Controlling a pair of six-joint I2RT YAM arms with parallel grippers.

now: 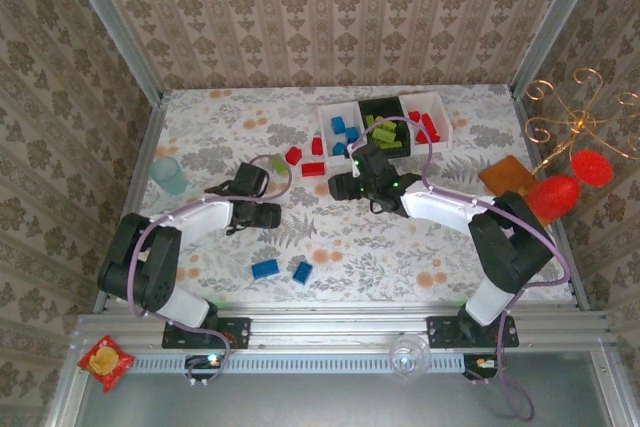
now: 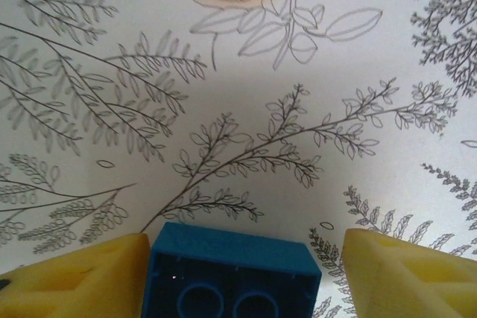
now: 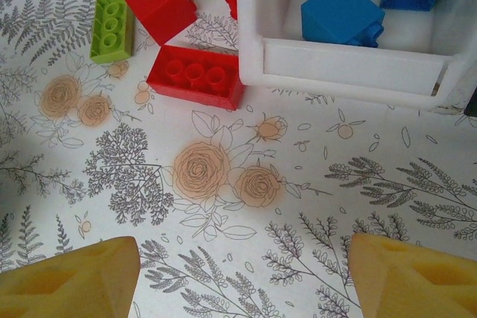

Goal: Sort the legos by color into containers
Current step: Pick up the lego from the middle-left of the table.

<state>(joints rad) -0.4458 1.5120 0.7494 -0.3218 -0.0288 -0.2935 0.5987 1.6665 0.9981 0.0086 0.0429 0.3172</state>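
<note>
Top external view, read outward from the arms' bases. Found two blue legos (image 1: 265, 268) loose on the table (image 1: 400, 257), nearest the bases. Farther in, through the left wrist view, caught a third blue brick (image 2: 231, 273) between the pads of the left gripper (image 2: 246, 237): jaws apart, one pad (image 2: 89, 273) touching the brick, the other clear of it, so not yet gripped. Found the right gripper (image 3: 244, 243) spread wide and empty over bare table, just short of the trays. Beyond it, counted one green brick (image 3: 112, 26) and three red bricks (image 3: 195, 76) unsorted beside the left white tray (image 3: 350, 68). Farthest, saw blues in that tray, greens in the black middle tray (image 1: 375, 105) and reds in the right white tray (image 1: 445, 129). Judged the sort well past halfway, with about seven pieces to go.
</note>
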